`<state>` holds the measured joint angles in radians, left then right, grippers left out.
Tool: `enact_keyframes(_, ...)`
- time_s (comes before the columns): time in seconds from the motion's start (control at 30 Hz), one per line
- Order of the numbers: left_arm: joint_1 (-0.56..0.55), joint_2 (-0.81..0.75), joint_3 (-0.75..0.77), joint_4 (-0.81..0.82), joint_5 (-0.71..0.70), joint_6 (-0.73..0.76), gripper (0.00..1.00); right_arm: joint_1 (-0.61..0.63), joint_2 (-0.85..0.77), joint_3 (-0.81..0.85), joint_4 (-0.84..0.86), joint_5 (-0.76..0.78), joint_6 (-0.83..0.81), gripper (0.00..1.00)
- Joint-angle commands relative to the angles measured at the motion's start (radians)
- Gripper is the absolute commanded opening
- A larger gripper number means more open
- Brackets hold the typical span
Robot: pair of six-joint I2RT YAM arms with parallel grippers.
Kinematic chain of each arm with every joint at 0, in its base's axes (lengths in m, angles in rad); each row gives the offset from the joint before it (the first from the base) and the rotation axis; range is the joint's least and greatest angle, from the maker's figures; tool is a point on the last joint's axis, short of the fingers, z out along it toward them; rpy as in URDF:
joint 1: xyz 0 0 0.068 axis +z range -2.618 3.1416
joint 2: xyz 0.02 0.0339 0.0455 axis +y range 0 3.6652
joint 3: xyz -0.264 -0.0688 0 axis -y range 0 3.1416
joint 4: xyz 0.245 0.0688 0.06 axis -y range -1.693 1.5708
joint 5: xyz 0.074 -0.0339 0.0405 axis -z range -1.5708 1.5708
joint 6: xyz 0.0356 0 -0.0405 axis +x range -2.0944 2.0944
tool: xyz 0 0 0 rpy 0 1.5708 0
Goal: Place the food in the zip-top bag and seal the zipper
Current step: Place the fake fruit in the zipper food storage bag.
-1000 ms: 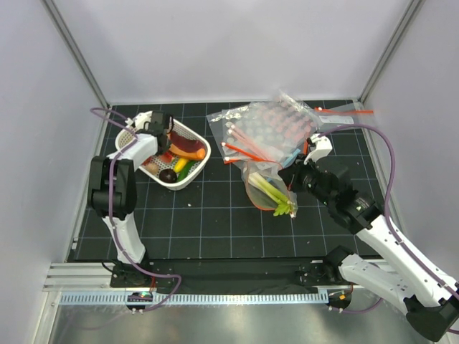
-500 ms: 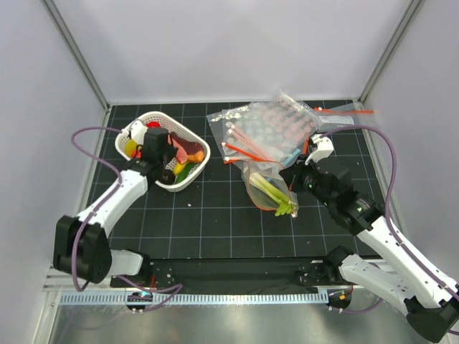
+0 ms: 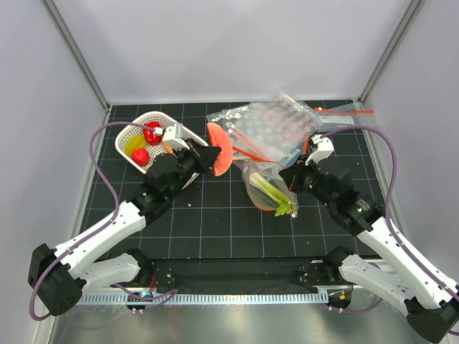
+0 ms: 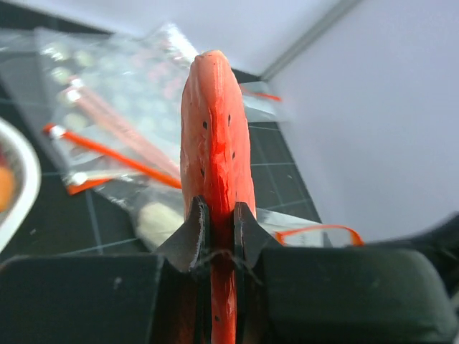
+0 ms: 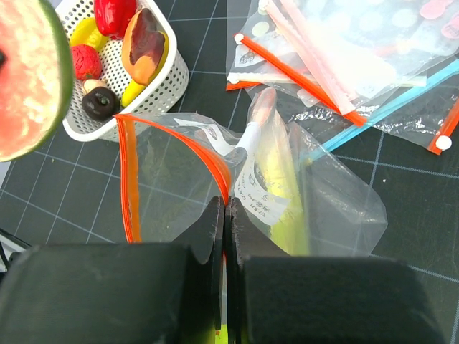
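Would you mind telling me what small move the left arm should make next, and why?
Probably carry the watermelon wedge right and down toward the mouth of the zip-top bag. The left gripper is shut on the wedge, in the air between the basket and the bag, while the right gripper pinches the zipper, holding the mouth open; the green stalk already lies inside.

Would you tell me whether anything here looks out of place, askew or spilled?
Only the spare clear bags: they lie in a crumpled, overlapping heap at the mat's far right. Nothing looks spilled or damaged.
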<state>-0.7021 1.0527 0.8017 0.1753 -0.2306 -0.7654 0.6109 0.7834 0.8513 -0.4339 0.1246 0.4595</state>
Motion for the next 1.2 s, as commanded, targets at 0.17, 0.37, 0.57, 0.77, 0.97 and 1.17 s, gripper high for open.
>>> enact_keyframes(0.17,-0.059,-0.011,-0.082,0.445,0.307,0.294,0.0,-0.003,-0.006,-0.004,0.083,-0.031,0.004,0.01)
enact_keyframes(0.37,-0.14,0.046,-0.094,0.553,0.491,0.455,0.0,-0.005,0.01,-0.008,0.09,-0.032,0.004,0.01)
enact_keyframes(0.57,-0.252,0.081,-0.136,0.662,0.651,0.713,0.0,-0.005,0.028,-0.005,0.095,-0.069,0.007,0.01)
enact_keyframes(0.77,-0.284,0.157,-0.125,0.723,0.727,0.814,0.03,-0.005,0.03,-0.009,0.112,-0.108,0.01,0.01)
enact_keyframes(0.97,-0.286,0.312,-0.059,0.789,0.717,0.862,0.0,-0.005,0.033,-0.009,0.113,-0.112,0.011,0.01)
enact_keyframes(1.17,-0.284,0.323,-0.079,0.822,0.726,0.957,0.0,-0.003,0.025,-0.006,0.112,-0.152,0.022,0.01)
